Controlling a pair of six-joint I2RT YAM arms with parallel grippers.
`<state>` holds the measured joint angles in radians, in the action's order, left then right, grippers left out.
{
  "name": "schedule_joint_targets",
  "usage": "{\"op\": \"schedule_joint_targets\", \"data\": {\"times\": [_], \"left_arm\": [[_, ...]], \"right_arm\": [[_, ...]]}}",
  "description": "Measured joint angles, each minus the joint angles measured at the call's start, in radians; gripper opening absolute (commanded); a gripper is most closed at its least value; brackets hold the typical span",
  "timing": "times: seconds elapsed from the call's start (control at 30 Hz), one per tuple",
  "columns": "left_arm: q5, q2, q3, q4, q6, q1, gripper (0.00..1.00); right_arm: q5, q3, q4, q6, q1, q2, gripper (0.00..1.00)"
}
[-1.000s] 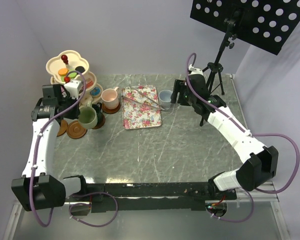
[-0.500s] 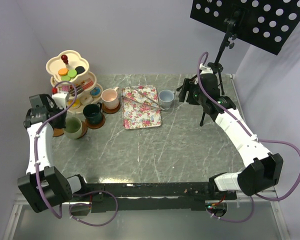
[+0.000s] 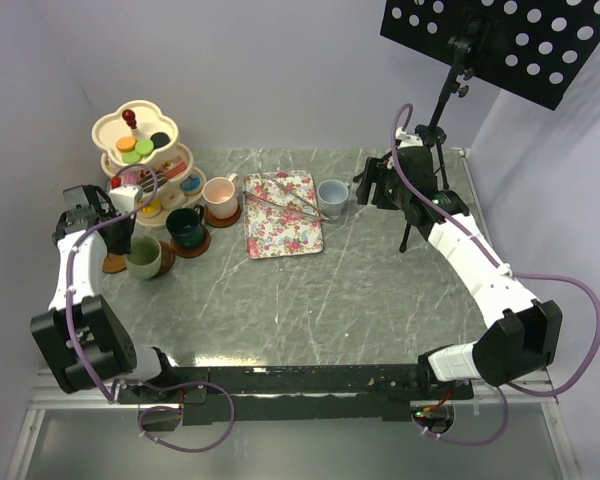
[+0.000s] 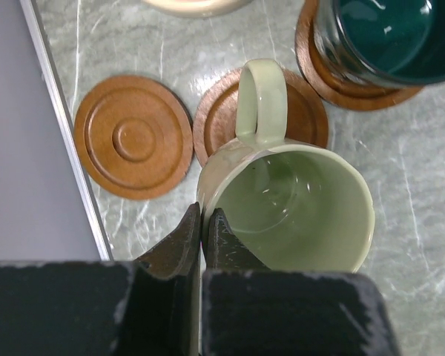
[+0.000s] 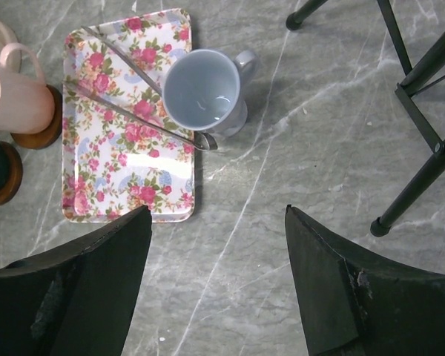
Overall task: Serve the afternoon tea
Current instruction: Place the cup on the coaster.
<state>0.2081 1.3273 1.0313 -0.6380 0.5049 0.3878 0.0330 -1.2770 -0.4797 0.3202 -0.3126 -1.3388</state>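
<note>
Lt blue mug point(image 5: 204, 100) by floral tray point(image 5: 111, 178)

Grey marble table point(image 3: 380, 290), pale lilac walls point(image 3: 280, 60)

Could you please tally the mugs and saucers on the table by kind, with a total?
Mugs: 4 (light blue, pink, dark green, light green)
Saucers: 4 (saucer under pink, saucer under dark green, saucer by light green, bare saucer)
Total: 8
</note>
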Motion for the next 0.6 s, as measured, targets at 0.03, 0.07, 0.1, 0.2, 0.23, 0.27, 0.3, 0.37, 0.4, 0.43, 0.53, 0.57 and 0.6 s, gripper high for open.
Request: {"op": "schedule_joint_targets", "data": {"times": [0.03, 0.07, 0.1, 0.2, 0.23, 0.27, 0.3, 0.37, 0.4, 0.43, 0.53, 0.57, 0.6], "left_arm": [[0.002, 0.017, 0.01, 0.004, 0.005, 0.0, 0.01], [0.005, 0.033, 0.019, 0.007, 0.007, 0.001, 0.01], [0.007, 0.047, 0.024, 0.014, 0.008, 0.002, 0.01], [0.024, 0.069, 0.029, 0.026, 0.01, 0.002, 0.01], [0.032, 0.073, 0.029, 0.029, 0.011, 0.002, 0.01], [0.035, 0.077, 0.029, 0.031, 0.011, 0.002, 0.01], [0.04, 0.08, 0.029, 0.032, 0.012, 0.002, 0.01], [0.049, 0.084, 0.029, 0.034, 0.011, 0.002, 0.01], [0.05, 0.085, 0.029, 0.037, 0.012, 0.002, 0.01], [0.052, 0.086, 0.029, 0.04, 0.012, 0.002, 0.01], [0.051, 0.092, 0.029, 0.058, 0.016, 0.002, 0.01], [0.051, 0.094, 0.029, 0.063, 0.016, 0.002, 0.01], [0.051, 0.096, 0.029, 0.067, 0.016, 0.002, 0.01]], "right_arm": [[-0.002, 0.0, 0.0, 0.0, 0.001, -0.005, 0.79], [-0.003, -0.001, 0.0, 0.0, 0.002, -0.01, 0.79], [-0.006, -0.001, 0.0, 0.0, 0.003, -0.017, 0.79], [-0.009, -0.008, -0.002, -0.002, 0.006, -0.035, 0.79], [-0.011, -0.013, -0.003, -0.003, 0.008, -0.043, 0.79], [-0.013, -0.016, -0.001, -0.004, 0.01, -0.048, 0.8], [-0.016, -0.019, -0.002, -0.004, 0.011, -0.053, 0.79], [-0.02, -0.023, -0.003, -0.004, 0.012, -0.061, 0.8], [-0.02, -0.026, -0.005, -0.004, 0.013, -0.064, 0.8], [-0.023, -0.031, -0.005, -0.004, 0.014, -0.067, 0.8], [-0.024, -0.038, -0.003, -0.004, 0.018, -0.074, 0.8], [-0.024, -0.038, -0.002, -0.004, 0.018, -0.075, 0.8], [-0.024, -0.039, -0.003, -0.004, 0.019, -0.076, 0.8]]}}
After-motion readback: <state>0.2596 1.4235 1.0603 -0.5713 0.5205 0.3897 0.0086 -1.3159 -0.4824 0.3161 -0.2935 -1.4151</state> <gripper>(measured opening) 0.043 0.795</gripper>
